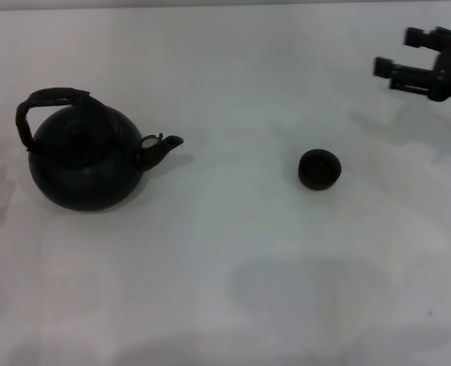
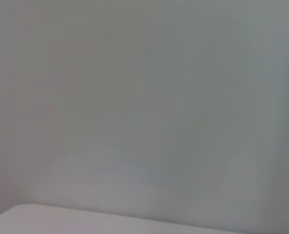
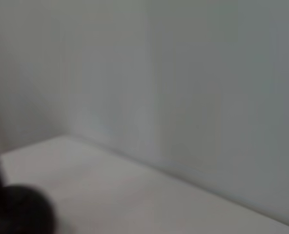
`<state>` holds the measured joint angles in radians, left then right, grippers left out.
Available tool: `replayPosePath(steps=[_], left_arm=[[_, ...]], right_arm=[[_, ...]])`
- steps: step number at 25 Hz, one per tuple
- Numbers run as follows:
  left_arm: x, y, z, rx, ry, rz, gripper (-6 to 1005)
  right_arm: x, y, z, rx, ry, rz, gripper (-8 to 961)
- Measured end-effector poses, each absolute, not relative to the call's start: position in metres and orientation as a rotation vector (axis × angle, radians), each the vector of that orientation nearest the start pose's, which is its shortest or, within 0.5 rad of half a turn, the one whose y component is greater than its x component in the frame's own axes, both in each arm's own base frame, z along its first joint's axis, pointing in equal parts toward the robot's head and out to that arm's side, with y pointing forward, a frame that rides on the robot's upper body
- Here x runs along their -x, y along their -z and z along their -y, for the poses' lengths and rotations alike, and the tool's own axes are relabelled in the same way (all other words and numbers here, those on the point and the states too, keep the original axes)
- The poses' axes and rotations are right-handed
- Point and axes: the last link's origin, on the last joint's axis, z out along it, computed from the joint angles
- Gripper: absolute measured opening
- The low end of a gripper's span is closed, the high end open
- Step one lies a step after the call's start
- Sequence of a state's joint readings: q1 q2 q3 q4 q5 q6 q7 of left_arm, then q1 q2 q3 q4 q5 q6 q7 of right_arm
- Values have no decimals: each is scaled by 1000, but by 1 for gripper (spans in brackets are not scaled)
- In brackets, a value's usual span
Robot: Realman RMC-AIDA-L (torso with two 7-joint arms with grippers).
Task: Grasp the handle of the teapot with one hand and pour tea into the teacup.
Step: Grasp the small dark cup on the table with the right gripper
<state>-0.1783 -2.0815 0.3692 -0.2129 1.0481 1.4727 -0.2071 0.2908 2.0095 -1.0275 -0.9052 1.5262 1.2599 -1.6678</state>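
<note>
The round black teapot point(image 1: 84, 160) stands upright on the white table at the left of the head view. Its dark arched handle point(image 1: 46, 103) rises over the lid and its short spout point(image 1: 164, 145) points right, toward the teacup. The tiny dark teacup point(image 1: 319, 168) sits right of centre, about a teapot's width from the spout. My right gripper point(image 1: 397, 52) hovers at the far right, beyond the teacup, open and holding nothing. The left gripper is out of view. In the right wrist view a dark round shape point(image 3: 20, 212) shows at one corner; I cannot tell which object it is.
The white table point(image 1: 225, 290) carries only the teapot and teacup, with a faint shadow on its near part. The left wrist view shows a plain grey wall point(image 2: 144, 97) and a strip of table edge point(image 2: 61, 219).
</note>
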Motion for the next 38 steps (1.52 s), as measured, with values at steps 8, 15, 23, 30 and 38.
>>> replayPosePath(steps=[8, 15, 23, 30, 38], left_arm=[[390, 17, -195, 1407, 666, 746, 858], [390, 15, -198, 1397, 668, 740, 859], [388, 12, -204, 1400, 677, 723, 860], [386, 15, -209, 1409, 683, 731, 860], [385, 17, -209, 1409, 686, 737, 859]], right_arm=[[-205, -44, -334, 2696, -141, -339, 842], [-159, -16, -308, 2767, 252, -176, 841], [-154, 18, -303, 2751, 436, -128, 840], [-170, 36, -315, 2760, 502, -203, 839], [-178, 54, -327, 2736, 578, -173, 839]])
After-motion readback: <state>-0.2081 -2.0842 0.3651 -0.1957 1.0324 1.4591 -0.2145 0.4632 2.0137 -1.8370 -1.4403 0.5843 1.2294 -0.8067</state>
